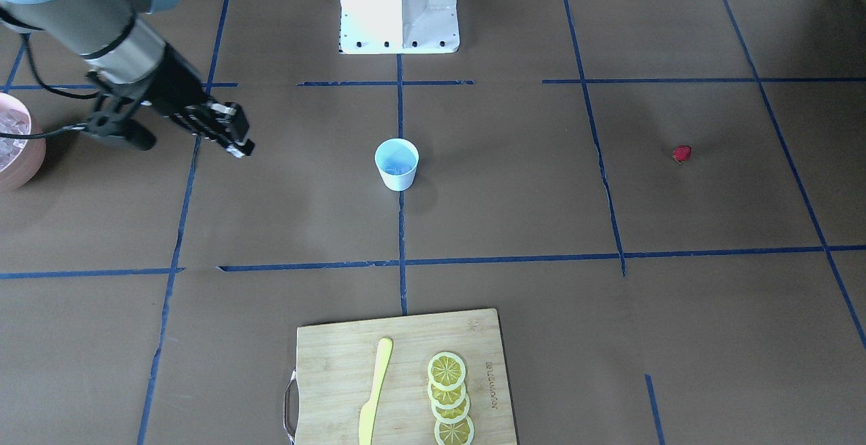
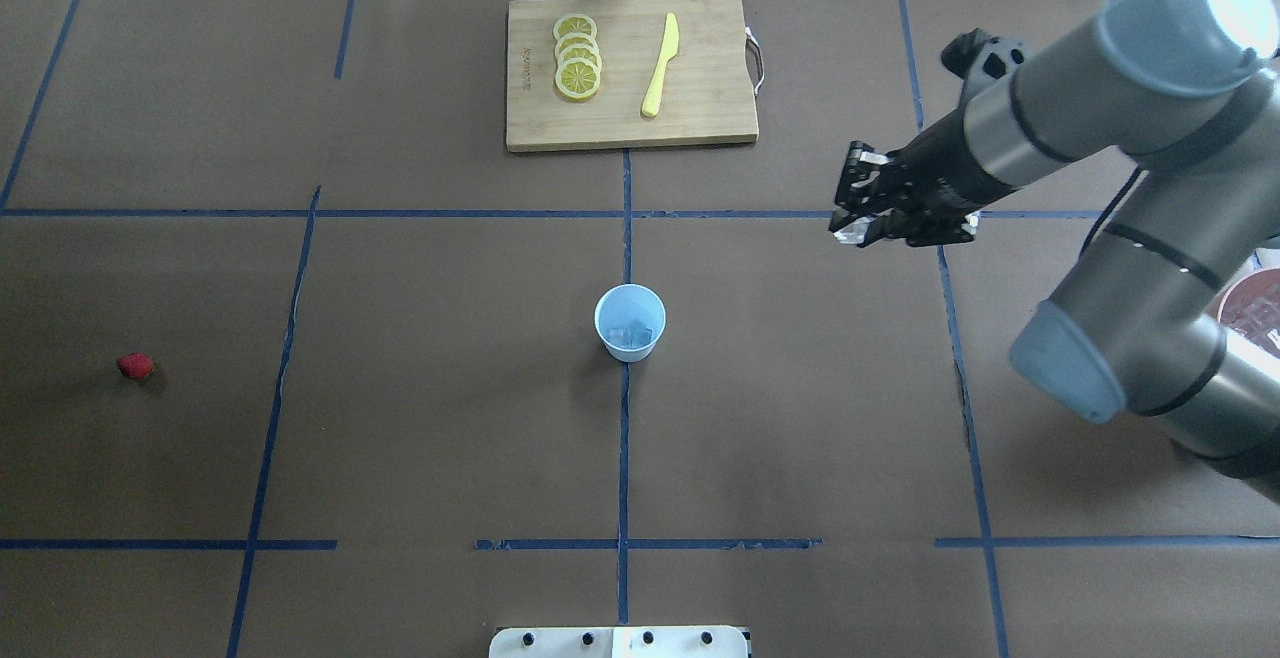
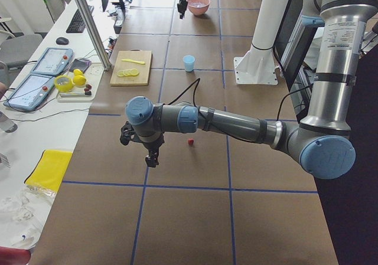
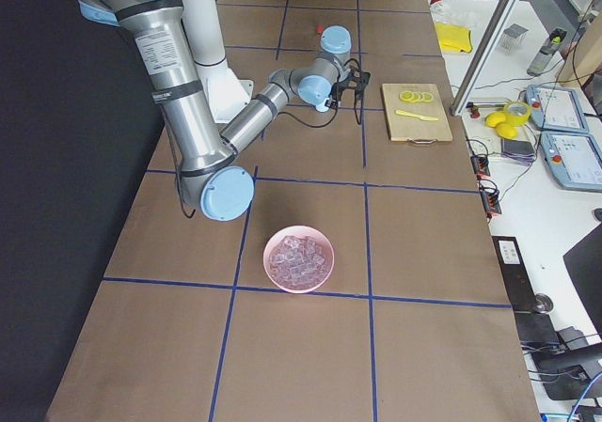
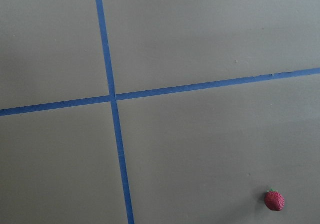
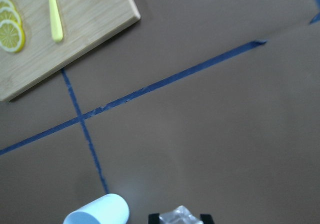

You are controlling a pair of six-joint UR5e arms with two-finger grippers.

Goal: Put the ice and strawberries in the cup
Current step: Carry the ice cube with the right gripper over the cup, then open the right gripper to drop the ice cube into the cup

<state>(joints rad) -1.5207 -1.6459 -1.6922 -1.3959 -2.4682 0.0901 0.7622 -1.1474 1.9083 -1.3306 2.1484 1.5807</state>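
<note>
Cup [image 2: 630, 323] stands apart from cutting board [image 2: 705, 68], strawberry [image 2: 135, 366]; right fingers [image 6: 155, 218] grip ice [image 6: 180, 217]

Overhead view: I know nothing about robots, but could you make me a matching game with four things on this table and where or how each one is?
Things:
1. strawberry
2. cup
3. lemon slices
4. right pincer

States:
A. on the wooden cutting board
B. shut on an ice cube
C. alone on the bare table
D. standing mid-table with ice cubes inside

Pairs: 1-C, 2-D, 3-A, 4-B.
</note>
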